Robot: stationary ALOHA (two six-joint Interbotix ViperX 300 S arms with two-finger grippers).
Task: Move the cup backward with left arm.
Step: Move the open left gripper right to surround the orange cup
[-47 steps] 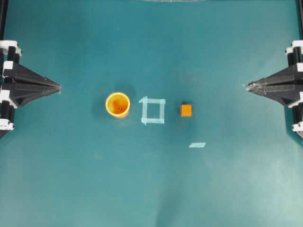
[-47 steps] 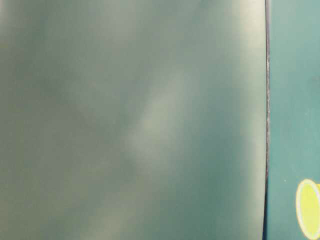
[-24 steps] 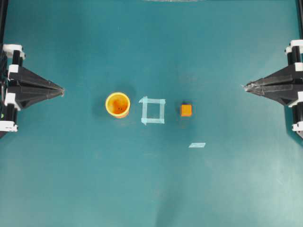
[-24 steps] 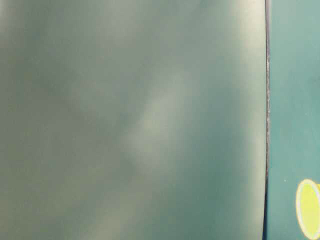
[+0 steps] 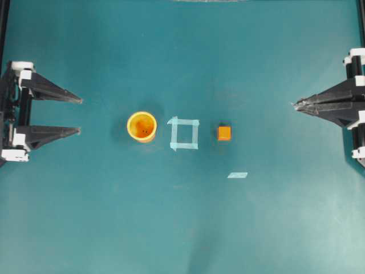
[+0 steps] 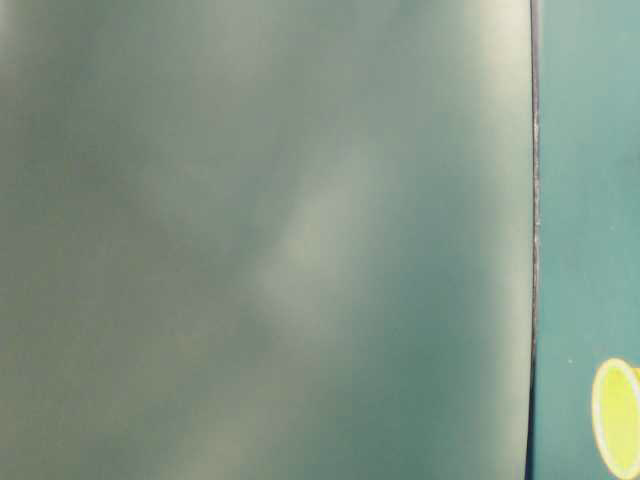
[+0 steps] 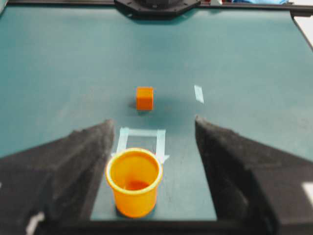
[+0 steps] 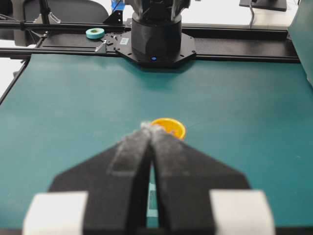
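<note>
Left wrist view, nearest first: the two black fingers of the left claw [image 7: 154, 147] spread wide at the bottom corners, nothing between them but air and, just ahead, the cup [image 7: 133, 181]. That yellow-orange cup stands upright on the teal counter [image 7: 58, 63], mouth open upward, apart from both fingers. Right behind it lies a square outline of pale tape [image 7: 141, 142], its near edge just beside the cup's rim. Farther on sits a small orange cube [image 7: 144, 98], and off to its right a short strip of pale tape [image 7: 198, 93]. At the far end is the black base of the other arm.

From overhead, the left claw [image 5: 80, 116] sits at the left edge with its fingertips well separated, pointing toward the cup [image 5: 141, 126], which is near but not touched. Cup, tape square [image 5: 183, 133] and cube [image 5: 224, 133] form a row across the middle. The right claw [image 5: 296, 105] rests at the right edge, fingers pressed together and holding nothing, well apart from the cube.

The table-level view is mostly blur; only a sliver of the cup's yellow rim [image 6: 615, 417] shows at the lower right.
</note>
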